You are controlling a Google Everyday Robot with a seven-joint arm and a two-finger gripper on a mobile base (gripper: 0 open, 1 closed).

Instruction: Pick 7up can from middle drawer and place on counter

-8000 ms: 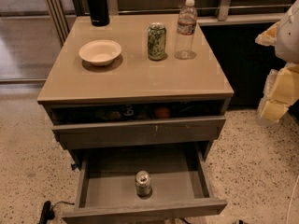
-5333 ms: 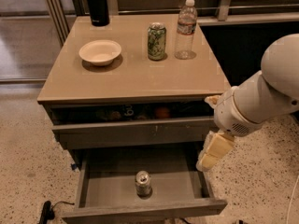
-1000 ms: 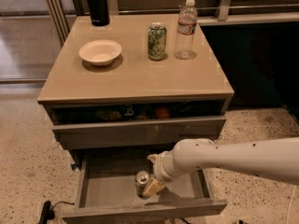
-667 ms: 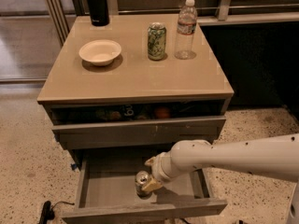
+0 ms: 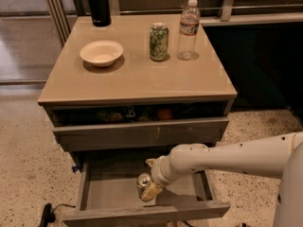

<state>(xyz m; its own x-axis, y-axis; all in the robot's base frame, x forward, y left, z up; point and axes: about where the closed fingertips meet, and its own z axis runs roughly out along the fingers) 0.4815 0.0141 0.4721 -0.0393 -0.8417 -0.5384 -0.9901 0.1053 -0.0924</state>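
Note:
The 7up can [image 5: 143,179], silver-topped and pale, stands on the bare grey floor of the open middle drawer [image 5: 109,193], near its centre. My gripper [image 5: 150,179] reaches down into the drawer from the right on a white arm and is right at the can, touching or nearly touching its right side. The can's lower part is partly hidden behind the gripper. The beige counter [image 5: 137,82] is the top slab of the cabinet, above the drawers.
On the counter stand a white bowl [image 5: 101,53], a green patterned can [image 5: 158,41], a clear water bottle [image 5: 188,30] and a black flask [image 5: 98,4]. The upper drawer [image 5: 142,113] is slightly open with snacks inside. A cable [image 5: 47,214] lies on the floor at left.
My arm came in from the right, dropped into the middle drawer and closed in on the can. In the last second it shifted slightly left, up against the can.

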